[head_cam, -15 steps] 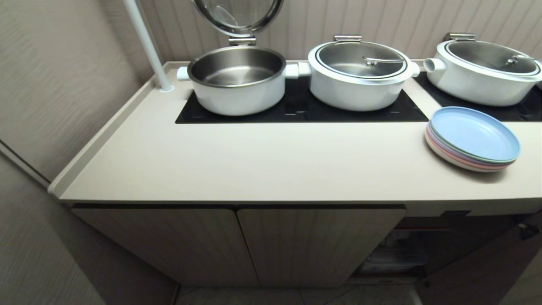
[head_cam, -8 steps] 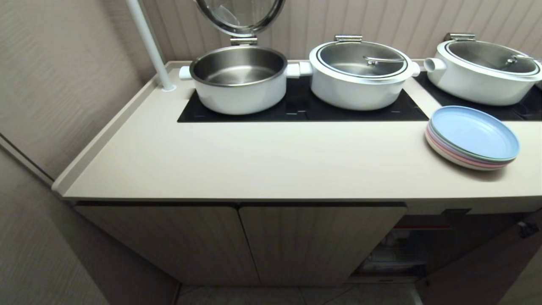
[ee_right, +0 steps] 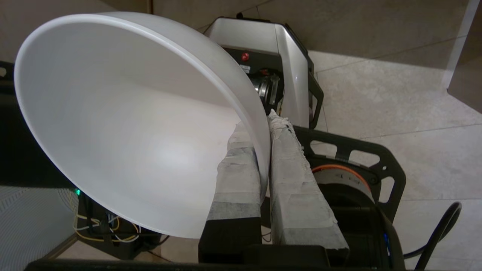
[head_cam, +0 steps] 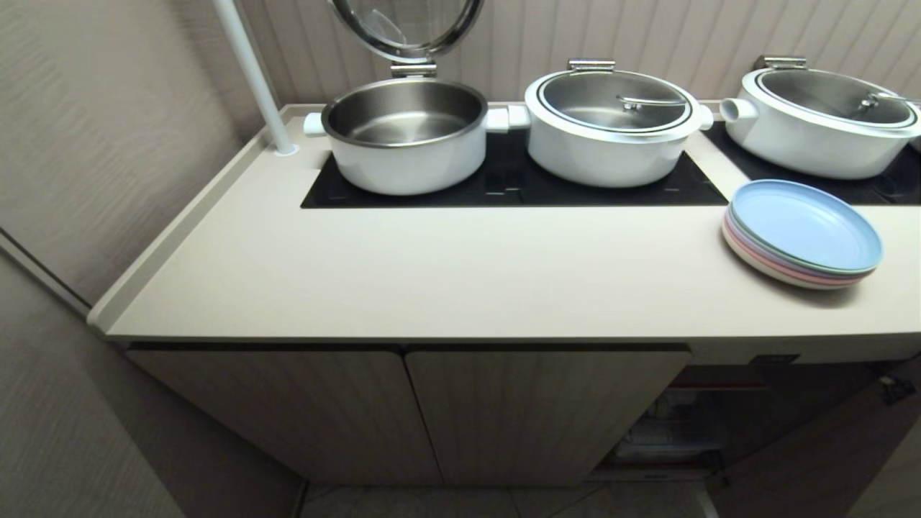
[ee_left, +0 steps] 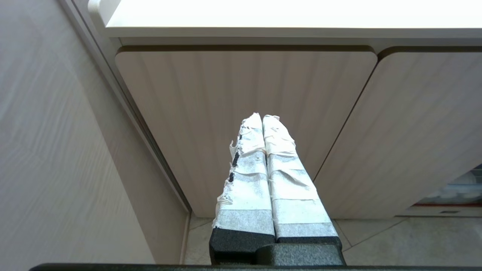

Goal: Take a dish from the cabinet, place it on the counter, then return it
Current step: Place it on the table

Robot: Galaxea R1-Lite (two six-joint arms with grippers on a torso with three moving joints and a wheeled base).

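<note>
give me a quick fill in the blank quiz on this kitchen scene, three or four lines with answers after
1. The right claw is shut on the rim of a white ____.
2. The top plate of the stack of plates on the counter is ____.
3. The leftmost pot has its lid ____.
4. The left claw is shut and faces a ____ cabinet door.

Missing words: bowl; blue; raised; closed

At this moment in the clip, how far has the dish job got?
Done: the right gripper is shut on the rim of a white bowl, held above the floor. In hand: carrying it; it is not on the counter, where only a plate stack and pots sit. Left: set it down, then return it to the cabinet. The left gripper is shut, idle before the doors.
</note>
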